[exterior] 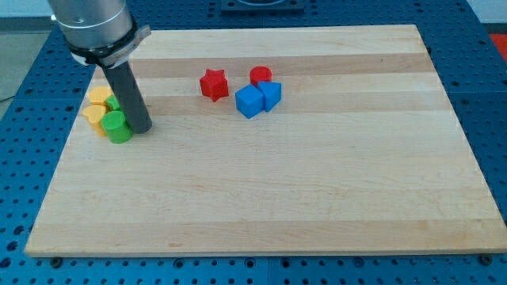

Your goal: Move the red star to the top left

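Nearest edge of the wooden tabletop [261,214] is the view's bottom; that stretch is bare wood.

Moving up: my tip [142,129] touches down at the view's left, just beside the green cylinder [117,127], on its right side and touching or nearly so. The rod [127,91] rises from there, tilting up-left into the grey arm housing [91,24] at the view's top left corner.

Same cluster on the left: two yellow blocks, one [95,115] just left of the green cylinder and another [99,97] behind it. Shapes are hard to make out, roughly rounded or hexagonal. A second green block [112,104] peeks between the yellow ones and the rod, mostly hidden.

No pincer on this rig, only the rod, so spread or pressed together can't be told.

Further back, centre of the tabletop: two blue blocks touching each other, the nearer [249,101] to the left and a blue triangle [270,95] to the right. Behind them a red cylinder [261,76] sits against the blue triangle.

Red star [213,83] sits just left of the blue pair, near but apart from the red cylinder. It's in the upper middle of the tabletop, well apart from my tip and right of the yellow-green cluster.
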Controlling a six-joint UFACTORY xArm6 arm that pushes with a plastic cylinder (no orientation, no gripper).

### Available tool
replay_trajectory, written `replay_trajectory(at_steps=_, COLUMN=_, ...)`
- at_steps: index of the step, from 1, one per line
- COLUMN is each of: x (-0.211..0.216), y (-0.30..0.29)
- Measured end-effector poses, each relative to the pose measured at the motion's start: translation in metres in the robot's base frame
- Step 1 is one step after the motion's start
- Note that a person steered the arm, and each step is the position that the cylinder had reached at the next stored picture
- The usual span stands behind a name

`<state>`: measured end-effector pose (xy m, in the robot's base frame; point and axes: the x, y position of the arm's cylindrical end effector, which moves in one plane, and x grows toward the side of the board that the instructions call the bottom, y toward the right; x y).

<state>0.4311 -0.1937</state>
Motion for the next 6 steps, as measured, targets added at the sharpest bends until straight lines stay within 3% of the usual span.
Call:
replay_trajectory(at_steps=3, x=0.000, y=0.065)
replay_trajectory(at_steps=5, x=0.000, y=0.066)
replay_trajectory(at_steps=6, x=-0.011, y=0.124)
